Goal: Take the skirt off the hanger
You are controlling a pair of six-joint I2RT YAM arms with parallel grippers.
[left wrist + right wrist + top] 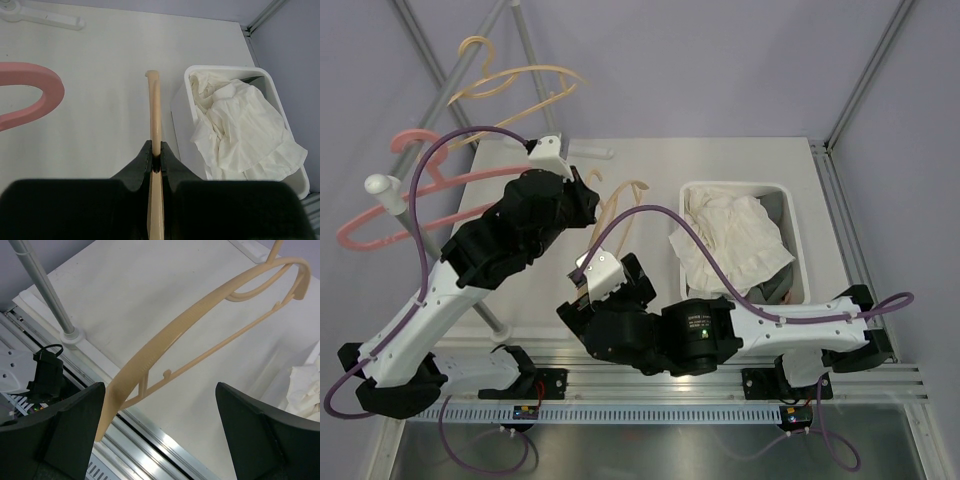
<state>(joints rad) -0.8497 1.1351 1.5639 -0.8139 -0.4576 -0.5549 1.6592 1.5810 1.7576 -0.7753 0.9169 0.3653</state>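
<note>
A bare beige plastic hanger (623, 200) is held above the table; no cloth hangs on it. My left gripper (156, 159) is shut on the hanger (155, 115), which runs edge-on between its fingers. In the right wrist view the hanger (200, 320) curves across in front of my right gripper (160, 440), which is open and empty with one end of the hanger close to its left finger (75, 430). A crumpled white skirt (735, 240) lies in the white bin (794, 225), also seen in the left wrist view (245, 130).
A rack pole (420, 235) on the left carries a pink hanger (390, 215) and another beige hanger (510, 80). A grey garment (770, 290) lies under the skirt in the bin. The table's metal rail (650, 385) runs along the near edge.
</note>
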